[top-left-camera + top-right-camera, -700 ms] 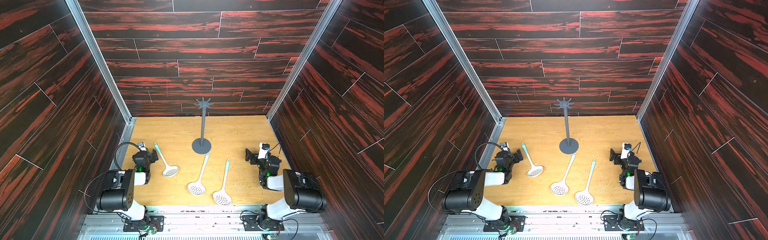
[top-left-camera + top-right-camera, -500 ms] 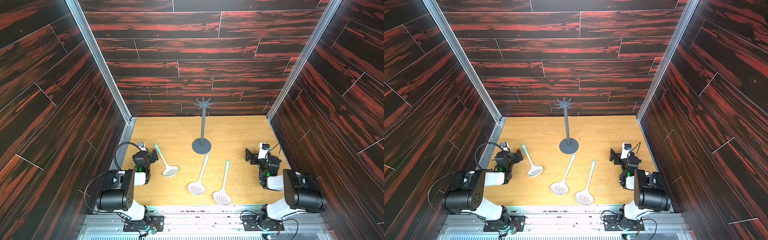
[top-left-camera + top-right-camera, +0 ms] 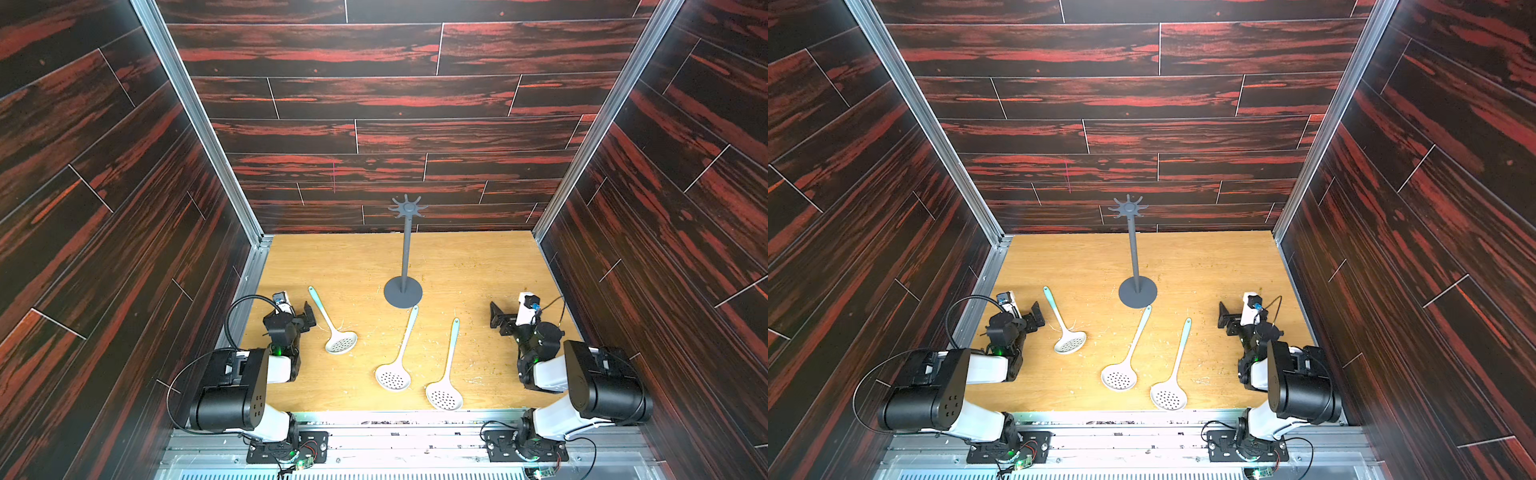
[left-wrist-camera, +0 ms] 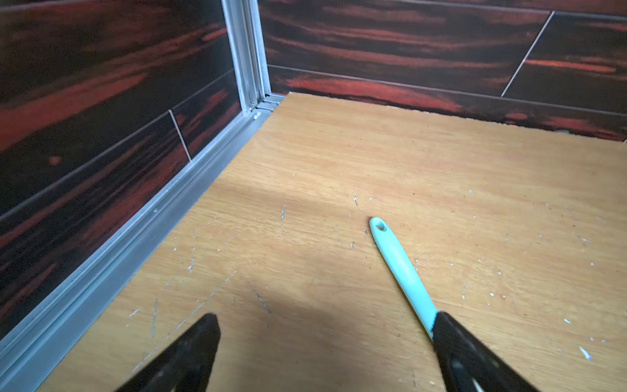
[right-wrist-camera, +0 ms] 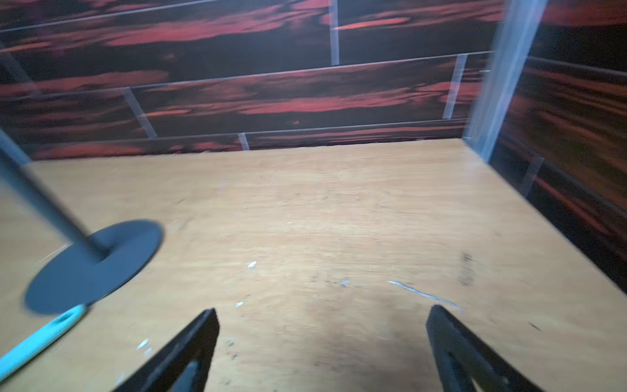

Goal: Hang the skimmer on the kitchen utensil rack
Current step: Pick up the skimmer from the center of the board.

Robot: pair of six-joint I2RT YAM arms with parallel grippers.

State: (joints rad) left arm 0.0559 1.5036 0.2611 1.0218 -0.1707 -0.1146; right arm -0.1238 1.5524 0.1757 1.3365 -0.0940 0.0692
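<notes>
Nothing hangs on the kitchen utensil rack (image 3: 406,257) yet. It stands upright towards the far middle of the wooden tabletop (image 3: 353,257), and its crown of hooks (image 3: 408,206) is bare in both top views.

Three teal-handled skimmers lie flat on the wood, perforated heads near and handles pointing far:
- The left skimmer (image 3: 340,344) lies just beside the left arm.
- The middle skimmer (image 3: 392,378) has its handle tip right at the near edge of the rack's round base (image 3: 402,293).
- The right skimmer (image 3: 444,398) lies just to the right of the middle one.

The left gripper (image 4: 325,317) sits low at the left side of the table with its jaws spread wide and nothing between them. In the left wrist view the left skimmer's handle runs up against the inner side of one finger (image 4: 454,342). I cannot tell whether they touch. The handle's hanging hole (image 4: 380,225) lies clear beyond the fingertips.

The right gripper (image 5: 322,309) is at the right side, well apart from every skimmer, also spread wide and empty. Its wrist view is blurred.

By my reading the task is at its very start. The likely first step is the right gripper closing on a skimmer's handle. Grasping, lifting, carrying to the crown and slipping the hole over a hook all remain.
</notes>
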